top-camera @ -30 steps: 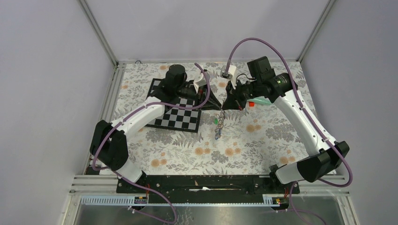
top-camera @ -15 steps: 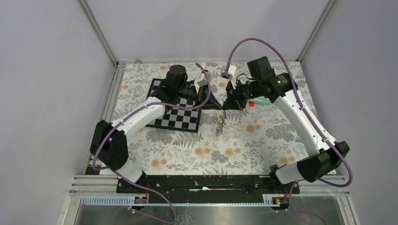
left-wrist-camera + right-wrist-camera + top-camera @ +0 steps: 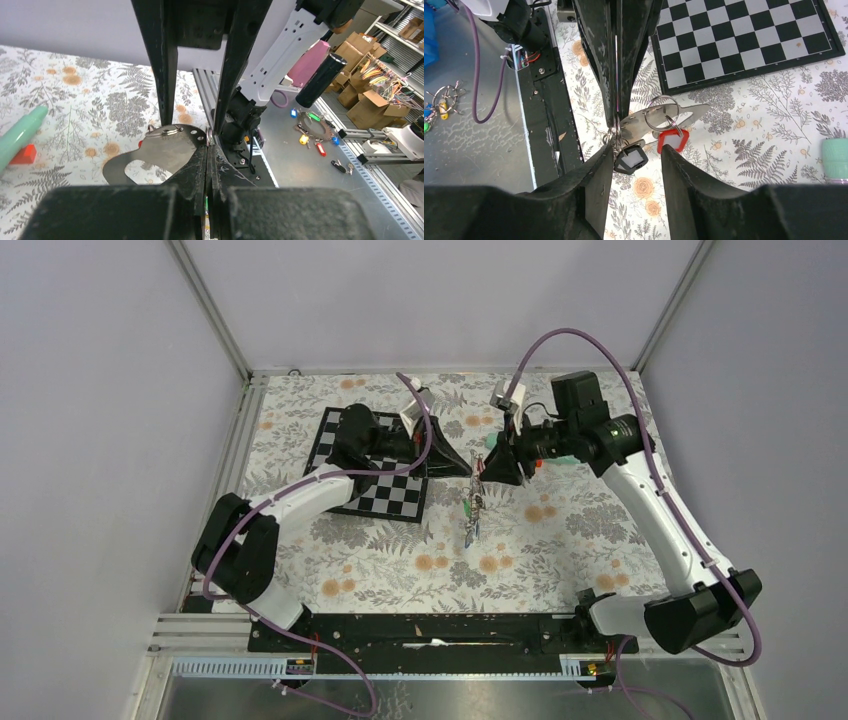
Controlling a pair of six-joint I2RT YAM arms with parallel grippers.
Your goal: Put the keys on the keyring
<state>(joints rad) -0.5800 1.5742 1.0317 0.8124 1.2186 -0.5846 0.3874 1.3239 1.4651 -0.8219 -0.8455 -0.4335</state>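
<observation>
Your L gripper [image 3: 207, 146] is pinched shut on the keyring [image 3: 609, 136] top; keys [image 3: 471, 520] hang off it above the table [image 3: 560, 545], beside chessboard [image 3: 388, 496]; R gripper [image 3: 636, 152] fingers sit apart, straddling black tag [image 3: 631, 160] & red tag [image 3: 672, 140].

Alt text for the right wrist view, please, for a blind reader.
The left gripper, jaws shut, reaches from the top to small metal keys with red and black plastic tags, over a floral tablecloth. The right gripper, jaws apart, frames them from below; a black-and-white chessboard lies upper right.
</observation>
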